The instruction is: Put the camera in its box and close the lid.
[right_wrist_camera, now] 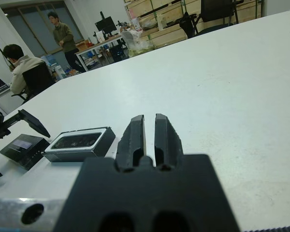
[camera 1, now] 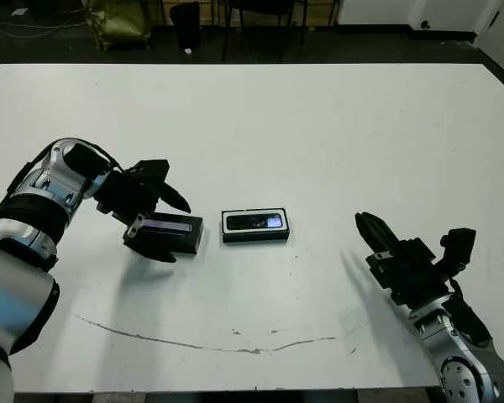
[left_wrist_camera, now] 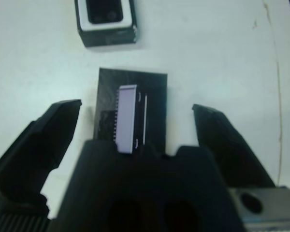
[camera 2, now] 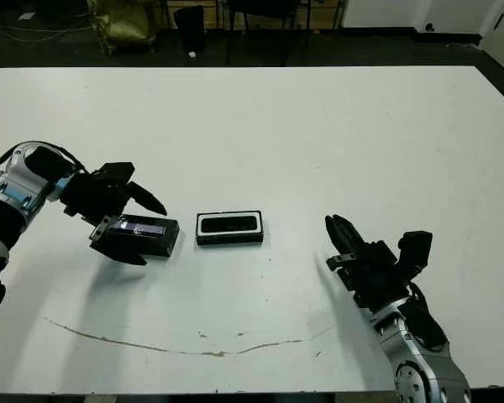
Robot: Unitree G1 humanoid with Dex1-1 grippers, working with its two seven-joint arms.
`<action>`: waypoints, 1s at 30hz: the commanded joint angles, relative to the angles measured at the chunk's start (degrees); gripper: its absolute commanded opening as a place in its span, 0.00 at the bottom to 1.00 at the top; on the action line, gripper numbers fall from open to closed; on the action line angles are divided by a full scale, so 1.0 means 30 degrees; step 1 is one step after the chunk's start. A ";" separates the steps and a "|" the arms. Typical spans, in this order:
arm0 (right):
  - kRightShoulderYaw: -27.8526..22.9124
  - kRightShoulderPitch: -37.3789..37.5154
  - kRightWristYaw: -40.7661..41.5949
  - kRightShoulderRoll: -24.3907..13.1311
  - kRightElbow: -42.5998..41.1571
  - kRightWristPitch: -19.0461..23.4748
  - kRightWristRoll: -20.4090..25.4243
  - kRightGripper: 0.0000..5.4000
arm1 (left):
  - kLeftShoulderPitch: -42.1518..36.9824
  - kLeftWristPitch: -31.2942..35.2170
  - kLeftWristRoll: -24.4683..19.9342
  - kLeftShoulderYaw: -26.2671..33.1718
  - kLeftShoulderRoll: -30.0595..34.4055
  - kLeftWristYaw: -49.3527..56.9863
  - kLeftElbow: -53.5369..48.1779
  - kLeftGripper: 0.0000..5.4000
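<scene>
The box (camera 1: 256, 238) sits mid-table, a shallow black tray with a white lining. Inside it lies the camera (camera 1: 254, 222), black with a bluish glint at its right end. Just left of the box rests the lid (camera 1: 178, 237), black with a pale lavender stripe on top. My left gripper (camera 1: 176, 231) is open and straddles the lid, its fingers (left_wrist_camera: 53, 125) well apart from the lid's (left_wrist_camera: 130, 113) sides. My right gripper (camera 1: 365, 222) hovers low to the right of the box (right_wrist_camera: 79, 142), shut and empty.
A thin brown scratch (camera 1: 202, 342) runs across the table near its front edge. Beyond the far edge are chairs and a yellow bag (camera 1: 118, 21). Two people (right_wrist_camera: 19, 67) are at desks far behind the table.
</scene>
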 commanded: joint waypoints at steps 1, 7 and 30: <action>-0.0008 0.0287 0.0025 0.0010 0.0226 0.0079 0.0032 0.00 | -0.0294 -0.0207 0.0634 0.0125 -0.0191 -0.0047 0.0624 1.00; 0.0029 0.0274 0.0409 0.0067 0.0581 -0.0213 0.0029 0.00 | -0.0316 -0.0637 0.1130 0.0305 -0.0140 -0.0047 0.0949 1.00; 0.0065 0.0461 0.1199 0.0122 0.0961 -0.1085 0.0141 0.00 | 0.0136 0.0359 0.4592 0.2181 -0.0645 0.0265 0.1610 1.00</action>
